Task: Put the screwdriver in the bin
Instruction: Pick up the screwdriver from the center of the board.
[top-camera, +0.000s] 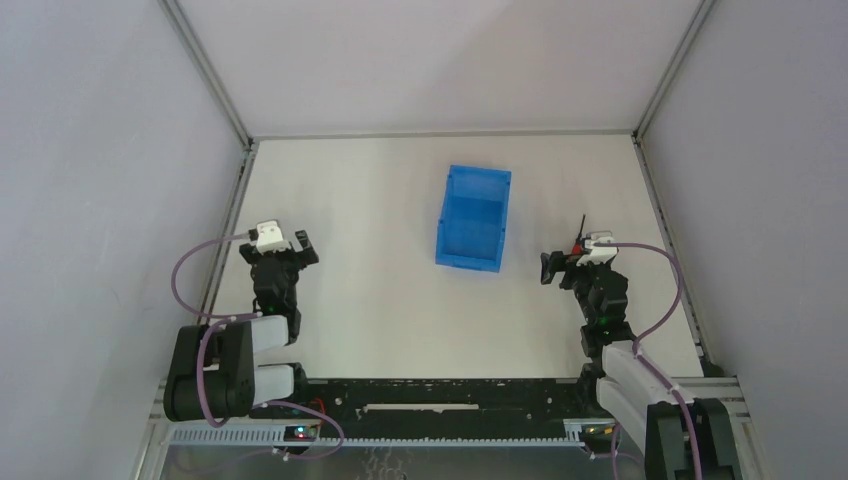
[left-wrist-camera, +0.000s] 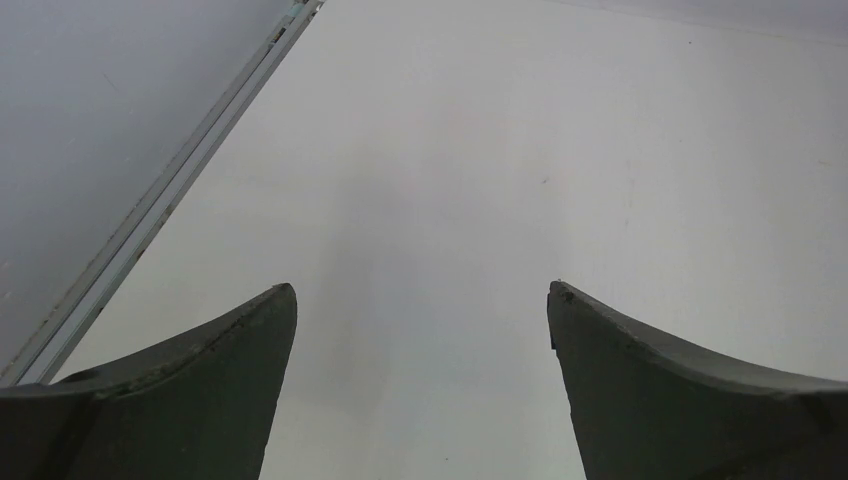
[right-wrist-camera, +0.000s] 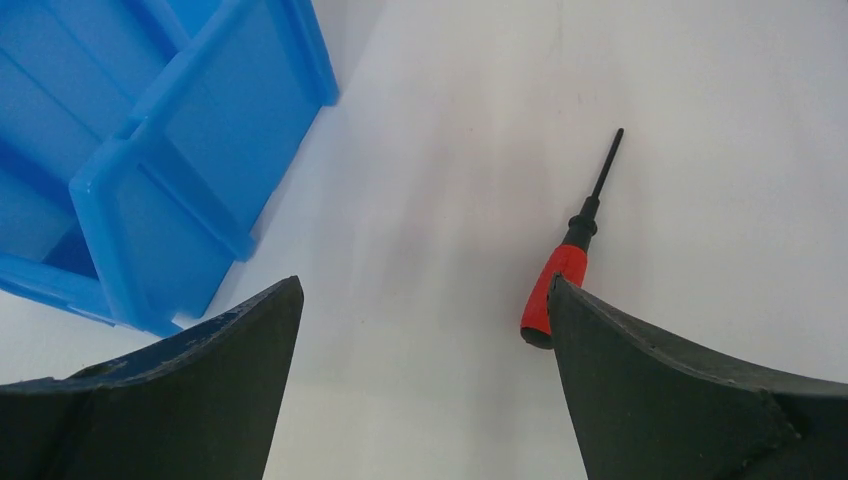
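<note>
Here the screwdriver (right-wrist-camera: 555, 285) lies on the table (right-wrist-camera: 440, 120) near the bin (right-wrist-camera: 215, 150).

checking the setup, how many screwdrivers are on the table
1: the screwdriver lies on the table right of the bin, by the open right gripper. None seen inside it.

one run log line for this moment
phase: pre-grasp | right gripper: open, beside screwdriver | screwdriver: lying on table, outside bin | left gripper: open, holding nothing

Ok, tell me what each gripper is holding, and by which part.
Nothing. The left gripper and right gripper are both open and empty; the screwdriver lies loose on the table, close to the right one.
</note>
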